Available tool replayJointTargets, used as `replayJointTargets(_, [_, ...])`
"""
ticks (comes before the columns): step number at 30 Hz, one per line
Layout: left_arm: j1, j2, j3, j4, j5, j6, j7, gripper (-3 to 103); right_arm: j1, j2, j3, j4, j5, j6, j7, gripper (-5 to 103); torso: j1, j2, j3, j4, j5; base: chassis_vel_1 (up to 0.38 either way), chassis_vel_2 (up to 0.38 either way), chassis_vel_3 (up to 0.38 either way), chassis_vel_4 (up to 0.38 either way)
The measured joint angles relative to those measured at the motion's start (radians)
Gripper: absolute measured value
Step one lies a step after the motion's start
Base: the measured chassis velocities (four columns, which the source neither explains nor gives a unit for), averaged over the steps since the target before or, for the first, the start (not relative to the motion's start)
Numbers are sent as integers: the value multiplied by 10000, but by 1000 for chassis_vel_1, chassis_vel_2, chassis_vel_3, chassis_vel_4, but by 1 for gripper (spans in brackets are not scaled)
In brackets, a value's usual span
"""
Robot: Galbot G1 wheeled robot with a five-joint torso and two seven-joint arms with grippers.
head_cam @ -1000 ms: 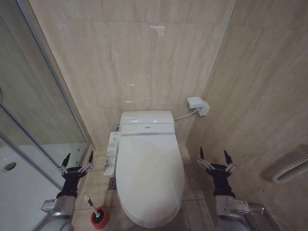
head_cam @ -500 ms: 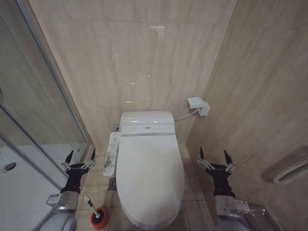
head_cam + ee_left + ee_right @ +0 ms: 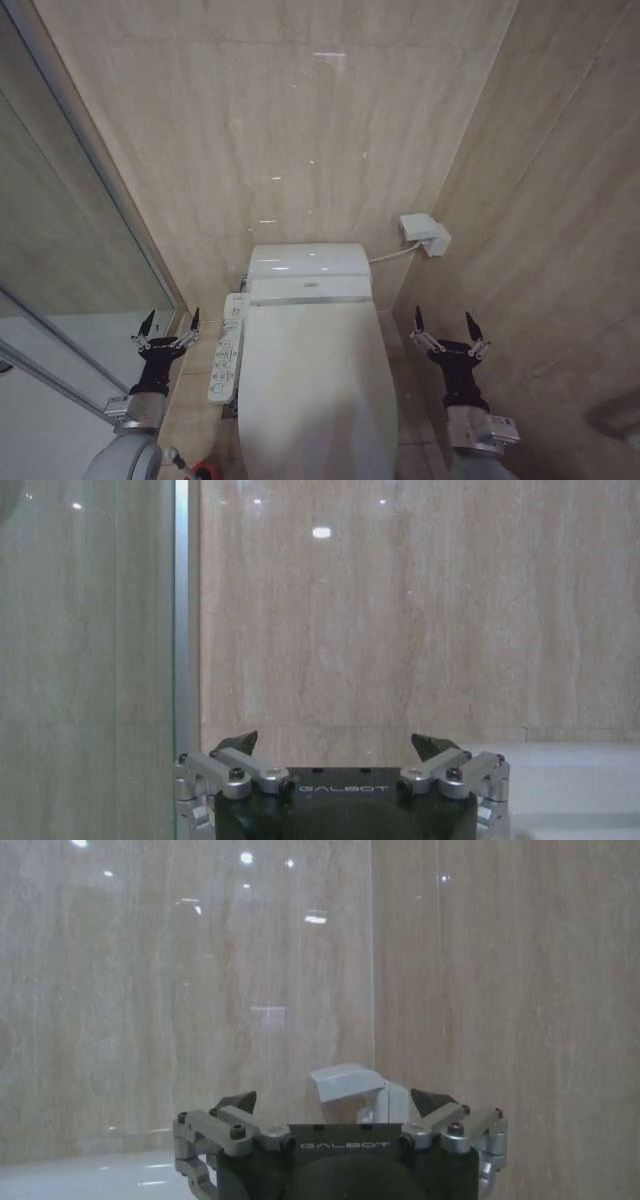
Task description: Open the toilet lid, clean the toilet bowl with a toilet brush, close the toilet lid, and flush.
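Hovering upright with fingers spread, holding nothing: left gripper (image 3: pixel 168 324) beside the shut lid (image 3: pixel 310 390), right gripper (image 3: pixel 444 330) opposite.

We look down on a beige tiled floor (image 3: pixel 195 420) hemmed in by matching tiled walls. A white toilet bowl (image 3: pixel 312 400) stands on it against the back wall, its toilet lid (image 3: pixel 315 380) down. Just to its left, on the floor, sits the toilet brush (image 3: pixel 185 463) in a red holder.
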Motion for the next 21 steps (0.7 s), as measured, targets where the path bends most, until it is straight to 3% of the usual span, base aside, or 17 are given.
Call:
replayJointTargets(8, [-109,-16,65,171,-3,4,37,100,-8,1,0,1,0,0,0,100,-15,8,-7,0,0,8,-29,-14,14])
replayJointTargets(21, [-206,-21,89,389,-5,-20,65,100,-1,0,1,0,0,0,0,100,-1,3,0,-2,-1,-93,44,99,-40])
